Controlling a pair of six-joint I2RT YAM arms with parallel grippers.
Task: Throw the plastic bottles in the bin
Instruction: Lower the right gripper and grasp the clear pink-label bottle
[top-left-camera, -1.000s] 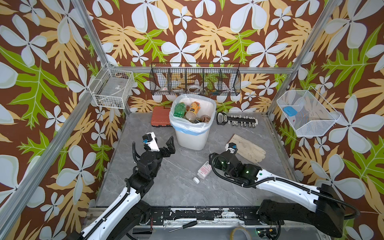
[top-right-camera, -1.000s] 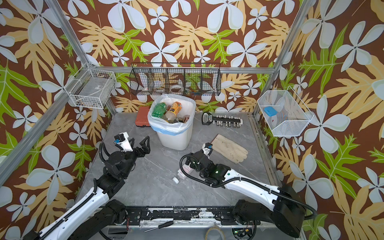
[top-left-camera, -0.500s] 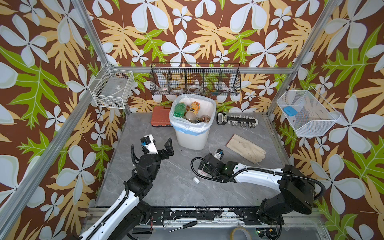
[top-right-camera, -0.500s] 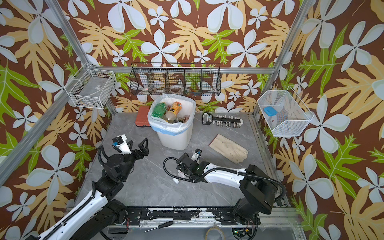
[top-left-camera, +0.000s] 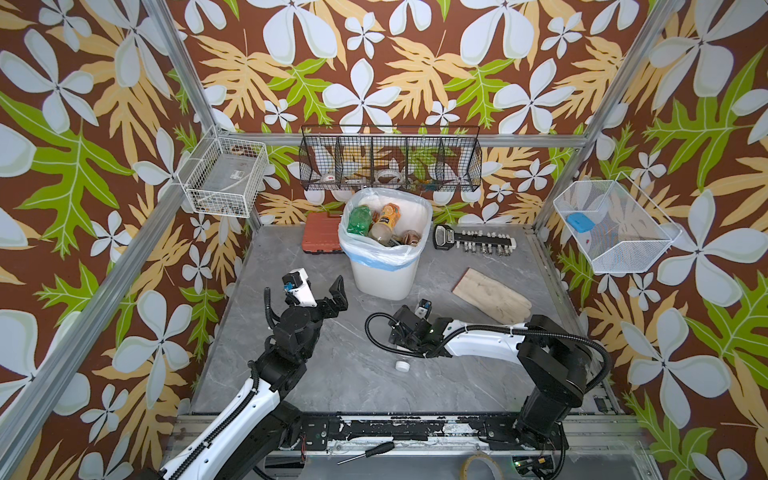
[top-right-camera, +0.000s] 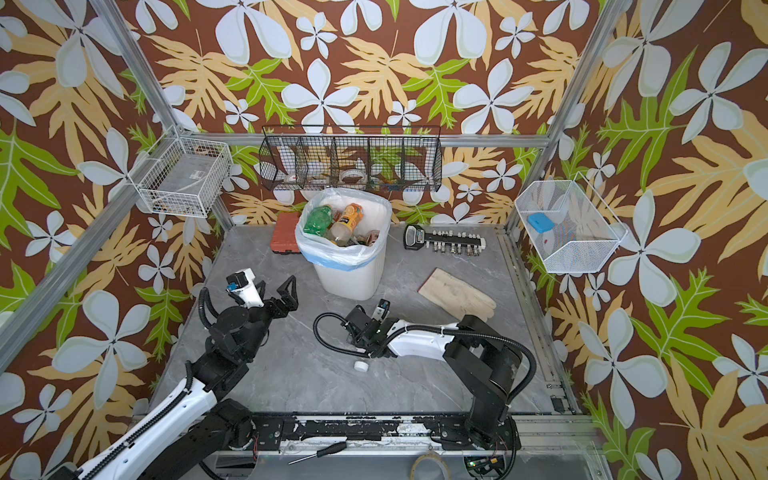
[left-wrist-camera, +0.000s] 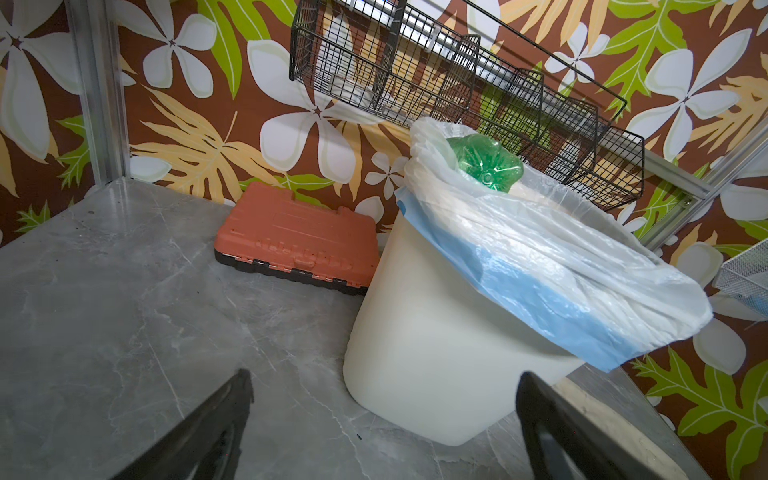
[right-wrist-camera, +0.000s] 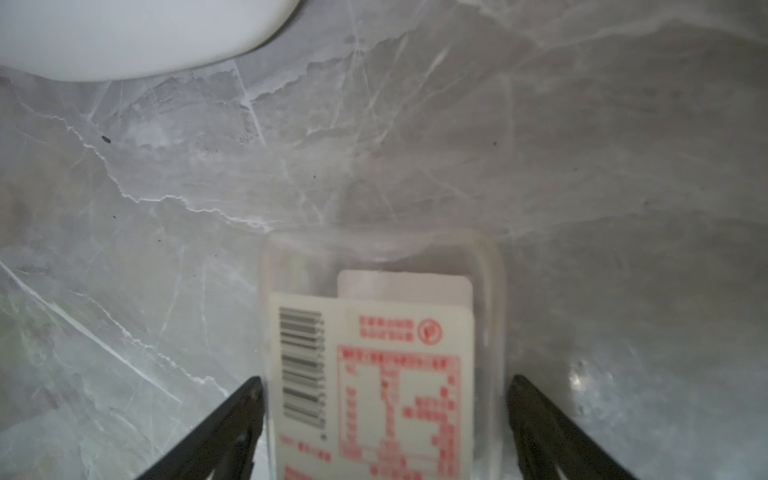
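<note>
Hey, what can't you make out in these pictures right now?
The bottle: cut off by the right wrist view's edge, label print blurred; hidden under the right gripper in both top views.
The right gripper: whether its fingers touch the bottle, unclear.
The bin: wall and top bottles hide its depths, every view.
The black basket: contents too small behind mesh, top views.

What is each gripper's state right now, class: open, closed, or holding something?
Left gripper: open, empty.
Right gripper: open, jaws either side of the clear bottle, not visibly clamped.
</note>
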